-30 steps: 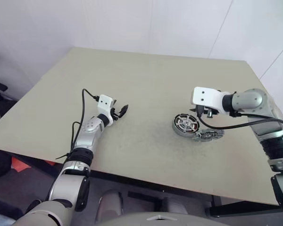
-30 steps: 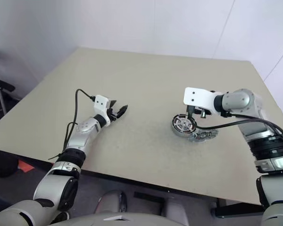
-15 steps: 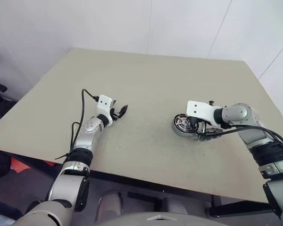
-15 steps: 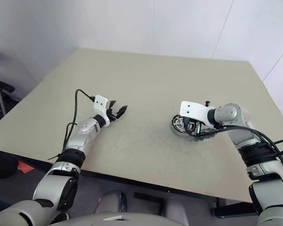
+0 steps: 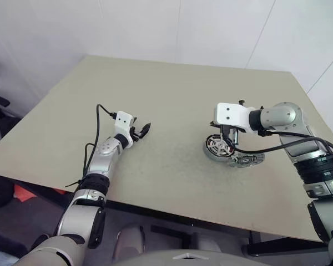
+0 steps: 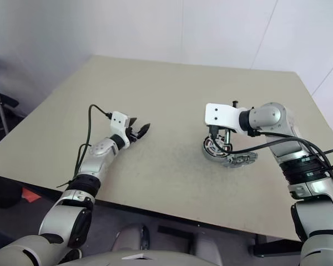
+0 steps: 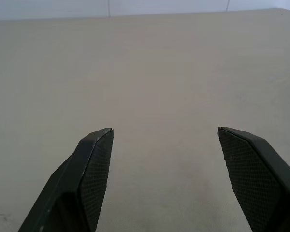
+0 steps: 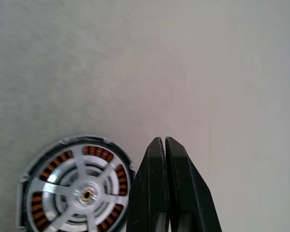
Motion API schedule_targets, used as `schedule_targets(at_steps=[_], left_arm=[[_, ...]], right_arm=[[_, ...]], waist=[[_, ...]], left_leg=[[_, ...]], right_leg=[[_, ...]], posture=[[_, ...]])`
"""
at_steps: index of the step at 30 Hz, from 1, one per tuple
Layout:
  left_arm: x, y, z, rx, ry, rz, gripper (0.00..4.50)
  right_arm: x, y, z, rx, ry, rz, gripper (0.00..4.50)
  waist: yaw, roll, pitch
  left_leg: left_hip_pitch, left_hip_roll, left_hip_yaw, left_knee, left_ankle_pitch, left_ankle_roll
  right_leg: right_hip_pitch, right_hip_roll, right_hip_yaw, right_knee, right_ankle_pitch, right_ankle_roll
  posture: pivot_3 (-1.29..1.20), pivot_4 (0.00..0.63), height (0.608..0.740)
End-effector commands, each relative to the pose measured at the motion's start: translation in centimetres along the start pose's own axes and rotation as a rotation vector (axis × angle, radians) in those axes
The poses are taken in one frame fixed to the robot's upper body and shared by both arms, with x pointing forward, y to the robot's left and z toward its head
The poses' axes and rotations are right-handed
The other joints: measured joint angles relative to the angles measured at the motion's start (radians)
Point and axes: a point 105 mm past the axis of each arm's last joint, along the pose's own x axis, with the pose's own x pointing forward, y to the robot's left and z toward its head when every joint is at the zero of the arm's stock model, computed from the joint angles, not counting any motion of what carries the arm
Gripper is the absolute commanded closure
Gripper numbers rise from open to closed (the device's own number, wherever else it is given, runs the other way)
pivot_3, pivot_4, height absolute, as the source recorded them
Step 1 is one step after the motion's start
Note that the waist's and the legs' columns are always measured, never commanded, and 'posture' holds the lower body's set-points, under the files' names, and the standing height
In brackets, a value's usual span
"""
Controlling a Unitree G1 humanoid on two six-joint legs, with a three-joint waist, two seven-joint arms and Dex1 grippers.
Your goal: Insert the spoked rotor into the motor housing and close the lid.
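A plain beige table stands against white panelled walls, dark floor below.

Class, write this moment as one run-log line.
right gripper: shut, empty, above round grey motor housing | spoked silver rotor: seated | grey lid: beside, off | left gripper: open, idle

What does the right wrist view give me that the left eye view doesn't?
Right wrist view alone: orange windings between the spokes of the spoked rotor seated in the motor housing, and the right gripper with fingers pressed shut, holding nothing. Left eye view alone: the lid lying on the table against the housing, and the left gripper, open and empty. Both: rotor, housing, right gripper, tabletop.
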Motion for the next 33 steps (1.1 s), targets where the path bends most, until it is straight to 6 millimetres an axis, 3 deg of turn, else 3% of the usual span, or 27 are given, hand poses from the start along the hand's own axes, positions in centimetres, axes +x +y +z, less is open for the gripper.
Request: schedule_targets(at_steps=[1, 4, 5, 7, 11, 26, 33], left_arm=[[0.5, 0.0, 1.5, 0.027, -0.050, -0.006, 0.81], [0.5, -0.1, 1.5, 0.026, -0.051, -0.008, 0.81], [0.5, -0.1, 1.5, 0.026, -0.051, -0.008, 0.81], [0.4, -0.1, 1.5, 0.025, -0.053, -0.006, 0.81], [0.1, 0.3, 1.3, 0.024, -0.052, 0.008, 0.81], [0.1, 0.2, 1.2, 0.024, -0.047, 0.007, 0.81], [0.1, 0.0, 1.1, 0.022, -0.045, -0.001, 0.81]], right_arm=[[-0.7, 1.7, 2.3, -0.058, -0.049, 0.152, 4.47], [-0.1, 3.3, 1.4, -0.096, -0.001, 0.263, 4.47], [0.0, 3.3, 1.0, -0.105, 0.015, 0.270, 4.29], [0.2, 3.0, 0.6, -0.113, 0.027, 0.265, 3.85], [1.1, 2.7, -0.6, -0.138, 0.068, 0.238, 2.56], [1.7, 4.8, -2.2, -0.113, 0.087, 0.271, 2.56], [1.7, 4.7, -3.3, -0.088, 0.122, 0.249, 2.56]], waist=[[0.000, 0.000, 0.000], [-0.001, 0.000, 0.000], [-0.001, 0.000, 0.000], [-0.002, 0.000, 0.000], [-0.003, 0.000, 0.000], [-0.002, 0.000, 0.000], [-0.003, 0.000, 0.000]], left_leg=[[0.000, 0.000, 0.000, 0.000, 0.000, 0.000], [0.001, 0.001, 0.000, 0.000, 0.000, 0.000], [0.001, 0.001, 0.000, 0.000, 0.000, -0.001], [0.002, 0.000, 0.000, 0.000, 0.001, -0.001], [0.001, 0.000, 0.000, 0.000, 0.001, -0.001], [0.000, 0.000, 0.000, 0.000, 0.001, -0.001], [0.000, 0.000, 0.000, 0.000, 0.001, -0.001]], right_leg=[[0.000, 0.000, 0.000, 0.000, 0.000, 0.000], [0.001, 0.000, 0.000, 0.000, 0.000, 0.000], [0.001, 0.000, 0.000, 0.000, 0.000, 0.000], [0.001, 0.000, 0.000, 0.001, 0.000, 0.000], [0.000, 0.000, 0.000, 0.001, 0.000, 0.000], [-0.001, 0.000, 0.000, 0.001, 0.000, 0.000], [-0.001, 0.000, 0.000, 0.001, 0.000, 0.000]], posture=[[0.00, 0.000, 0.740], [0.00, 0.000, 0.740], [0.00, 0.000, 0.740], [0.00, 0.000, 0.740], [0.00, 0.000, 0.740], [0.00, 0.000, 0.740], [0.00, 0.000, 0.740]])
